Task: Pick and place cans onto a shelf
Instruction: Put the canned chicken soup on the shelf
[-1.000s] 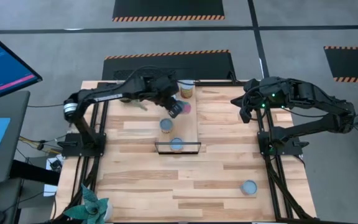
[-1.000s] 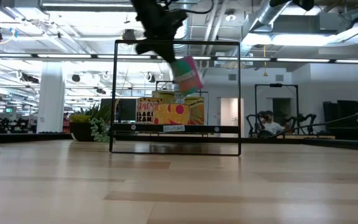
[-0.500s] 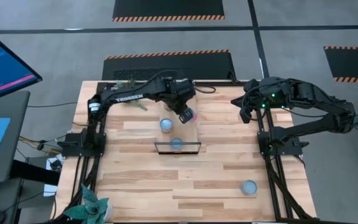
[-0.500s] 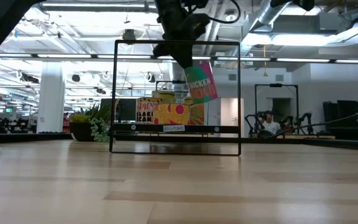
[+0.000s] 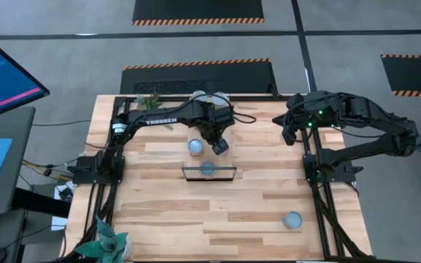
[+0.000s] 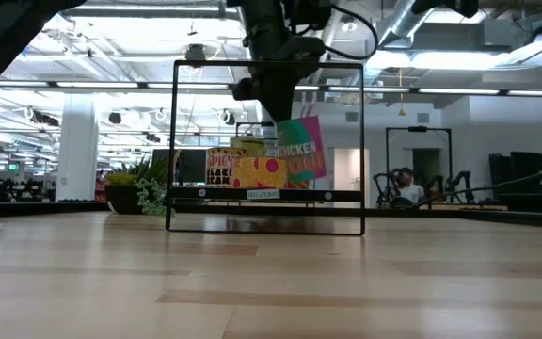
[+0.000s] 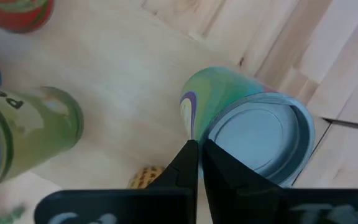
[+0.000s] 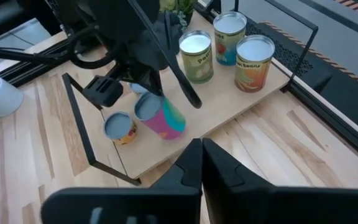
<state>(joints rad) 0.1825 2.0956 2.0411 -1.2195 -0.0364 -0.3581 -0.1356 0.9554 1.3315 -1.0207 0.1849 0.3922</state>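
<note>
Left gripper (image 5: 218, 143) is over the shelf (image 5: 225, 162), fingers clamped on the rim of a pink-and-green can (image 8: 164, 118), which hangs tilted above the board. The low view reads "CHICKEN" on that can (image 6: 296, 151) and shows it clear of the board; the high view shows only a sliver of it beside the gripper. The left wrist view shows the fingers (image 7: 188, 163) nearly together over the rim of the can (image 7: 253, 130).

Shelf contents: right wrist view shows three upright cans at the far end, a green one (image 8: 197, 57), a blue-green one (image 8: 228, 28), an orange one (image 8: 253, 63), plus a small yellow can (image 8: 120, 128) just beside the held one. High view shows another can (image 5: 207, 169) at the black frame (image 5: 209, 179) (hard to match across views).

One stray can (image 5: 292, 220) stands alone on the table (image 5: 159, 212) near the front right edge, lots of bare wood around it. Right gripper (image 5: 289, 136) waits at the table's right side, well apart from the shelf, fingers (image 8: 194, 163) almost shut, holding nothing.
</note>
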